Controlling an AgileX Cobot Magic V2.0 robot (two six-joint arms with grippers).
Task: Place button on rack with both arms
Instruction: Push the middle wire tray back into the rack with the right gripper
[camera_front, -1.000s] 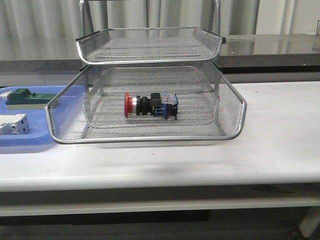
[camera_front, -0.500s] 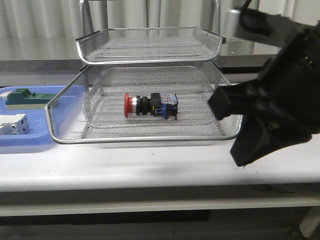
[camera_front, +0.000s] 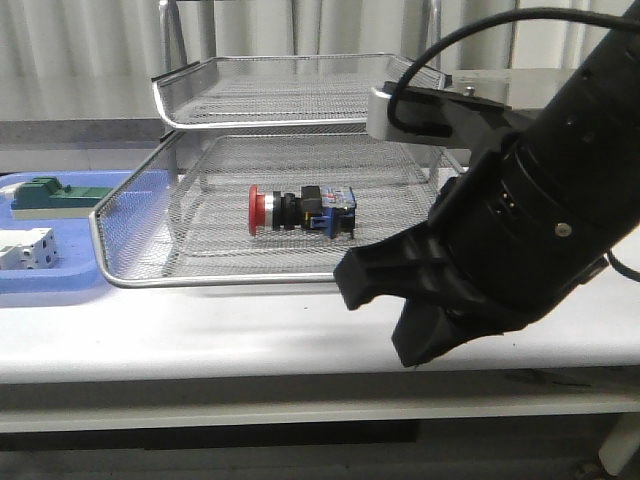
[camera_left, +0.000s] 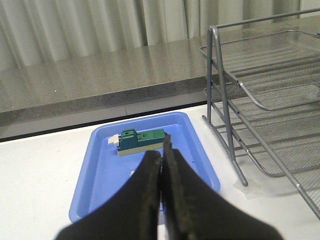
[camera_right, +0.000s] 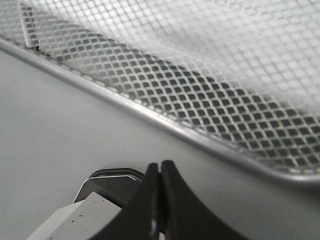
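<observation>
The button, with its red head, black body and blue rear block, lies on its side in the pulled-out lower tray of the silver mesh rack. My right arm fills the front view's right half, low in front of that tray. The right gripper is shut on nothing, just above the white table beside the tray's front rim. My left gripper is shut and empty, held high short of the blue tray, left of the rack's frame. It is not in the front view.
The flat blue tray sits left of the rack and holds a green block and a white terminal block. A grey counter runs behind the table. The table's front edge lies close under my right arm.
My right arm came into the front view from the right and swept left and down across the tray's front. The button and rack have not moved.
</observation>
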